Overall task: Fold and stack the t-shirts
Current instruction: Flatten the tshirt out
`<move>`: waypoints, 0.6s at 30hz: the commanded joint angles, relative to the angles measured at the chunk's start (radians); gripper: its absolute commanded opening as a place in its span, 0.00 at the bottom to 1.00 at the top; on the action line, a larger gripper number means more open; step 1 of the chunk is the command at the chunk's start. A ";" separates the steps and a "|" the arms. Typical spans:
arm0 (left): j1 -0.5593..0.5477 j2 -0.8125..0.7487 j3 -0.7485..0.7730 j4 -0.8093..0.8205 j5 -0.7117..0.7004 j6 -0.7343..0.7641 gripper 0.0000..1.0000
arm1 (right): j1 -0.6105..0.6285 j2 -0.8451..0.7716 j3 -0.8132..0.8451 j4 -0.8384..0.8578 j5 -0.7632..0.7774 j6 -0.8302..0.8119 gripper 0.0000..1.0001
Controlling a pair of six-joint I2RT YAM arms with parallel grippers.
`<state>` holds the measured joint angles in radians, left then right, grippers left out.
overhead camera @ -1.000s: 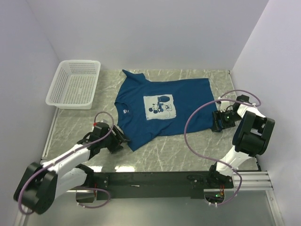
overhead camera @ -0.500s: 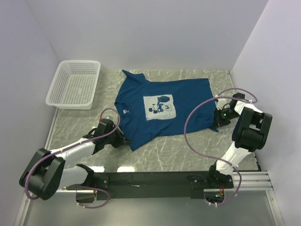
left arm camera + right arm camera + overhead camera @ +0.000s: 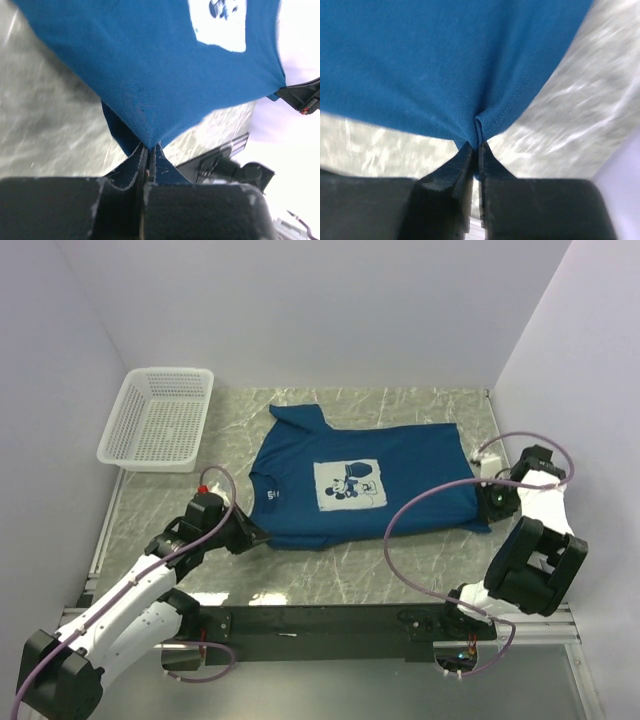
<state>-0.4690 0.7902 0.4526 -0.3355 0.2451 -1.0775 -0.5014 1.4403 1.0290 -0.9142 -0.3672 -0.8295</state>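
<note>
Robotics lab test cell, pretty sure. Overhead view: plain pale walls [image 3: 300, 310] boxing in top, left and right of frame, booth style. Marble-look tabletop [image 3: 400, 550] filling middle. Black mounting rail [image 3: 320, 620] along bottom edge, two white-and-black robot arms bolted to it: left arm [image 3: 130, 590] lower left, right arm [image 3: 530, 560] lower right. Loose purple cables [image 3: 388, 530] looping off both. Props: white mesh basket [image 3: 160, 420] upper left, blue t-shirt [image 3: 420, 465] at centre. Wrist views: same stone-pattern surface, same pale wall.

Bare table [image 3: 340, 560] lies open along the near edge and behind the t-shirt [image 3: 400, 455], while the white basket [image 3: 160, 372] fills the far-left corner and the right wall [image 3: 570, 360] crowds the right gripper [image 3: 475, 150].
</note>
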 commanded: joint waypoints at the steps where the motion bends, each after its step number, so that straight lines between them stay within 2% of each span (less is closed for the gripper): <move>1: -0.002 -0.014 -0.028 -0.076 0.084 0.031 0.01 | -0.009 -0.047 -0.081 -0.112 0.073 -0.144 0.23; 4: -0.002 -0.034 -0.068 -0.069 0.218 0.059 0.20 | -0.020 -0.110 -0.148 -0.118 0.108 -0.195 0.49; 5: -0.002 -0.067 -0.068 -0.101 0.264 0.068 0.31 | -0.032 -0.148 -0.158 -0.108 0.117 -0.204 0.58; 6: -0.002 -0.068 -0.062 -0.102 0.266 0.068 0.35 | -0.038 -0.149 -0.153 -0.101 0.117 -0.204 0.58; 7: -0.002 -0.130 -0.046 -0.158 0.251 0.071 0.39 | -0.043 -0.174 -0.144 -0.095 0.114 -0.204 0.66; 8: -0.002 -0.164 -0.004 -0.195 0.231 0.076 0.49 | -0.045 -0.182 -0.114 -0.094 0.106 -0.201 0.69; 10: -0.002 -0.236 0.050 -0.256 0.123 0.106 0.58 | -0.043 -0.175 -0.072 -0.084 0.033 -0.180 0.75; 12: 0.000 -0.237 0.115 -0.261 0.029 0.148 0.68 | -0.025 -0.111 0.003 -0.103 -0.045 -0.149 0.76; 15: 0.001 -0.113 0.143 -0.163 -0.029 0.201 0.70 | 0.045 0.013 0.071 -0.094 -0.173 -0.076 0.76; 18: 0.047 0.131 0.184 -0.018 -0.136 0.284 0.72 | 0.125 0.113 0.080 0.082 -0.116 0.067 0.76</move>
<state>-0.4587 0.7574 0.6102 -0.4717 0.2428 -0.9066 -0.4450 1.4578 1.0927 -0.9646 -0.4469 -0.9058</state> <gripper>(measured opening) 0.717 0.759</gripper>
